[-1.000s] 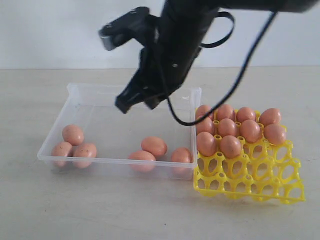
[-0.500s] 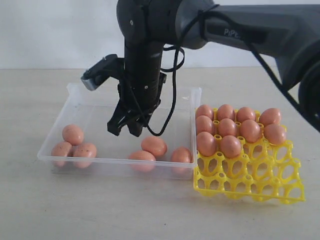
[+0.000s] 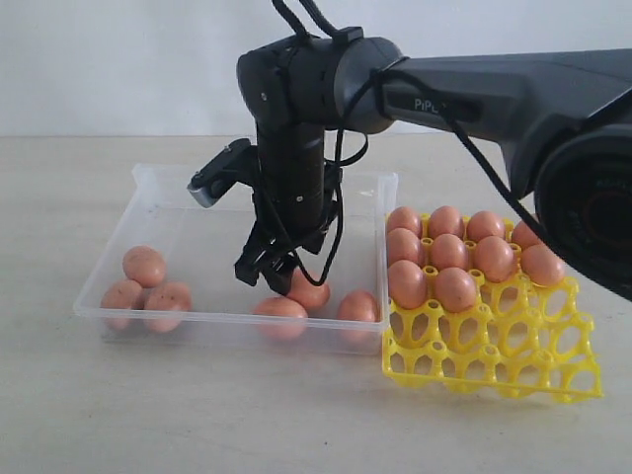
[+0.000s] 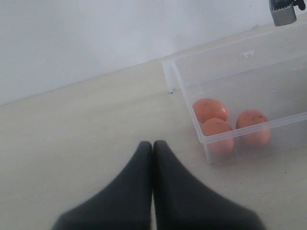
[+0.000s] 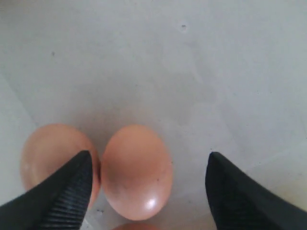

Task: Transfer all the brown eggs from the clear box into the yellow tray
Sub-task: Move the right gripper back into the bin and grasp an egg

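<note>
Right gripper [image 5: 148, 157], jaws wide astride a brown egg [image 5: 136, 171], should centre and descend so neither finger clips the neighbouring egg [image 3: 279, 314] at seven o'clock, then close gently.

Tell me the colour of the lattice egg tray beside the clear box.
Bright yellow; the tray shows best in the exterior view.

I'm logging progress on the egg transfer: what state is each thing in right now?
Clear box: holds six brown eggs.
Yellow tray: ten cups filled, ten empty.
Right gripper: open, poised over one egg in the box.
Left gripper: shut, holding nothing.
</note>
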You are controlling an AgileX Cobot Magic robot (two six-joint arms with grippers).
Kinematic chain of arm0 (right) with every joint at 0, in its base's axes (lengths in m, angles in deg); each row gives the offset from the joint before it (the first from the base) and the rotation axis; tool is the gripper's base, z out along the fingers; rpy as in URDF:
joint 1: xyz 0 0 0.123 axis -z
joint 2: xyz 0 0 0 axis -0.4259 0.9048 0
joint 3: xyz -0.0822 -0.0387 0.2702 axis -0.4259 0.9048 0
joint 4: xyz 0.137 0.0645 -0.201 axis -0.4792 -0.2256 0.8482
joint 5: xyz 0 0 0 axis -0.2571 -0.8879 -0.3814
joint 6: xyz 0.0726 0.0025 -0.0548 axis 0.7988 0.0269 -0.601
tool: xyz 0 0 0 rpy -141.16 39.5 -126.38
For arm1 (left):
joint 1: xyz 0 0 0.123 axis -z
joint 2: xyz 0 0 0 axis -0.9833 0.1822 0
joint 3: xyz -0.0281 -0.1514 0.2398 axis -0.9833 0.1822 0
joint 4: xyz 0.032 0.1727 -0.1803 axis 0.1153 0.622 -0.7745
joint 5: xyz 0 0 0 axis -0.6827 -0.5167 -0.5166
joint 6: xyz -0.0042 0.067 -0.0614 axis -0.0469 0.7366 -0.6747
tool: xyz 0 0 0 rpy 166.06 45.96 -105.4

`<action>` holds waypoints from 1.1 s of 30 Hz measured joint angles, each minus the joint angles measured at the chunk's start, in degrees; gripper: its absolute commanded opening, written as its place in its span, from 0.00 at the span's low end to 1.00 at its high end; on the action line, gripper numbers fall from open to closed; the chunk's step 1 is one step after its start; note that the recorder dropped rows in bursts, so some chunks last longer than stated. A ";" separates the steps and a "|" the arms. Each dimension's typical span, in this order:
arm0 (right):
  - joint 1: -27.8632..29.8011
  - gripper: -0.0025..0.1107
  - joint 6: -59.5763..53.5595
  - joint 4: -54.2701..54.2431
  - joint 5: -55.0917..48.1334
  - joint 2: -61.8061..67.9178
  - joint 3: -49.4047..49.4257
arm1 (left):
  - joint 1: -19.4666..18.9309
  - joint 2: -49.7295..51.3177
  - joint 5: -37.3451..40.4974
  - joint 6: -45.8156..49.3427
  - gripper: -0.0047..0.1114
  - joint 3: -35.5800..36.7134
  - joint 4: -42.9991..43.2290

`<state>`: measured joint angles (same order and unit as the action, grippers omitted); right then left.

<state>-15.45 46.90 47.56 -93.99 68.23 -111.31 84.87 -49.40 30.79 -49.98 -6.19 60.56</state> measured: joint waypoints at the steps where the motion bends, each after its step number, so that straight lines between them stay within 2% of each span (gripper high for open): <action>1: 0.34 0.59 0.00 0.00 0.23 0.30 0.00 | 0.00 0.00 0.00 0.00 0.00 0.00 0.00; 10: 5.50 0.59 6.02 -4.99 5.13 2.00 0.00 | 0.00 0.00 0.00 0.00 0.00 0.00 0.00; 28: 5.78 0.59 6.95 -9.50 2.51 4.90 -0.70 | 0.00 0.00 0.00 0.00 0.00 0.00 0.00; 33: 5.78 0.59 1.87 -9.85 -0.72 4.25 -0.70 | 0.00 0.00 0.00 0.00 0.00 0.00 0.00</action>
<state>-9.66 48.77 37.72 -94.71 72.48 -112.01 84.87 -49.40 30.79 -49.98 -6.19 60.56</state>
